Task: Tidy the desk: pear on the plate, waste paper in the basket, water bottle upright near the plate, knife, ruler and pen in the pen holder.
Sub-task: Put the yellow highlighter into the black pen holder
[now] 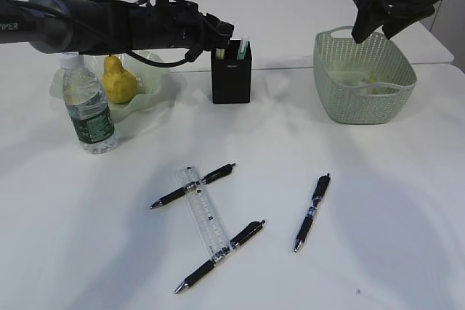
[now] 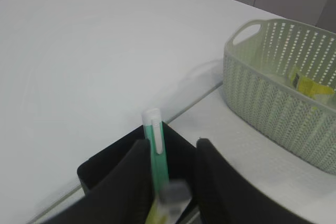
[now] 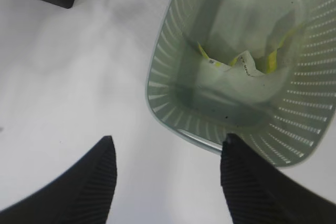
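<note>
My left gripper (image 1: 221, 34) (image 2: 173, 145) hangs over the black pen holder (image 1: 232, 78) (image 2: 105, 166). Its jaws are opening around a blurred yellow-and-grey item. A slim green item with a white clip (image 2: 156, 145) stands in the holder beyond it; which of the two is the knife I cannot tell. The pear (image 1: 118, 79) lies on the green plate (image 1: 156, 85), with the water bottle (image 1: 87, 110) upright beside it. The clear ruler (image 1: 203, 215) and three black pens (image 1: 195, 185) (image 1: 220, 255) (image 1: 312, 212) lie on the table. My right gripper (image 1: 374, 34) (image 3: 168, 145) is open and empty above the basket (image 1: 363, 78) (image 3: 173, 103), which holds waste paper (image 3: 236, 64).
A seam between two tabletops (image 1: 290, 67) runs behind the pen holder and basket. The ruler lies across two of the pens. The left arm (image 1: 109, 23) stretches over the plate and bottle.
</note>
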